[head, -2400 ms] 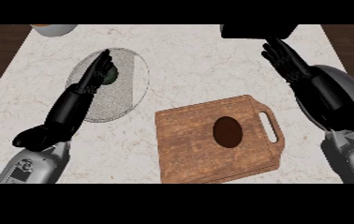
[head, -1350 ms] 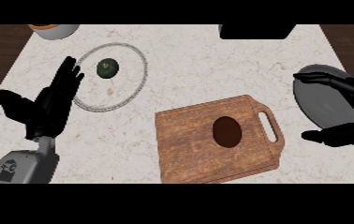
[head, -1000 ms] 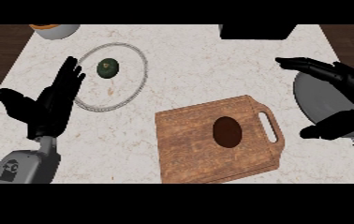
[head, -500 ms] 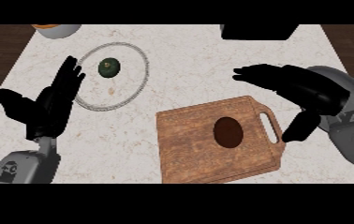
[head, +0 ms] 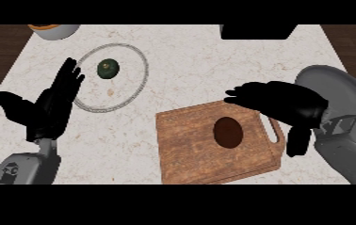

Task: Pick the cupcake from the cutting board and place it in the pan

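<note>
The cupcake shows as a dark brown oval on the wooden cutting board, right of the board's middle. My right hand hovers over the board's upper right corner by the handle slot. It is open, fingers reaching left just above the cupcake, thumb hanging down at the right, nothing held. A round thin-rimmed clear plate lies at the upper left, with a dark green round thing inside it. My left hand rests open, fingers up, at the plate's left edge.
A white bowl with orange contents stands at the far left corner. A black block sits at the back edge, right of centre. Dark wood borders the counter at both sides. The grey pan lies at the right edge, partly under my grey right forearm.
My right hand has swung in from the right edge, leftward and lower, to hang over the board beside the cupcake. The left hand has stayed where it was.
</note>
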`<state>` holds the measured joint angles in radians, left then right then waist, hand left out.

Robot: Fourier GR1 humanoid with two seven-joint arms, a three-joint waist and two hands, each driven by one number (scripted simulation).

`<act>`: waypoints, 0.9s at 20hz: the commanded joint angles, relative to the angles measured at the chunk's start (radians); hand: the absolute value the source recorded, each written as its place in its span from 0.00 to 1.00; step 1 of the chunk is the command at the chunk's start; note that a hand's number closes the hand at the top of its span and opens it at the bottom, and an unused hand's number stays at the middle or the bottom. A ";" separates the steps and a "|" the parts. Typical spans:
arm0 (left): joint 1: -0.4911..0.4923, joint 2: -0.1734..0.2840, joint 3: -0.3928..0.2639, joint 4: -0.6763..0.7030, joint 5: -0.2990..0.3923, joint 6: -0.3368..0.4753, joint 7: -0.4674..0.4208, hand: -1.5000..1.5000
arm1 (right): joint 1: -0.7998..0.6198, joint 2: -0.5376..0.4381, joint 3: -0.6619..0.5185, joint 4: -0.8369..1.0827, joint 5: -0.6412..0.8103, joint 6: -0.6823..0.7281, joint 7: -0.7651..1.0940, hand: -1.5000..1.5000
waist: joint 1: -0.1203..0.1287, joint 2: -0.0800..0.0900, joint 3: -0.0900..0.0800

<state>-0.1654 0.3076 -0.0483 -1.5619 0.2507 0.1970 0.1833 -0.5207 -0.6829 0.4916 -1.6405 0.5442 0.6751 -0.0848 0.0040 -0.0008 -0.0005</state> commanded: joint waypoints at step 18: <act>-0.005 -0.043 0.063 -0.033 -0.047 -0.047 0.055 0.50 | 0.127 0.247 0.108 -0.116 0.425 0.046 0.161 0.00 | -0.002 0.001 0.000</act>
<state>-0.1532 0.2734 -0.0001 -1.6073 0.2110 0.1568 0.2316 -0.4151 -0.4794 0.5645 -1.7897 0.8907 0.7245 0.0617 0.0023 -0.0008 -0.0002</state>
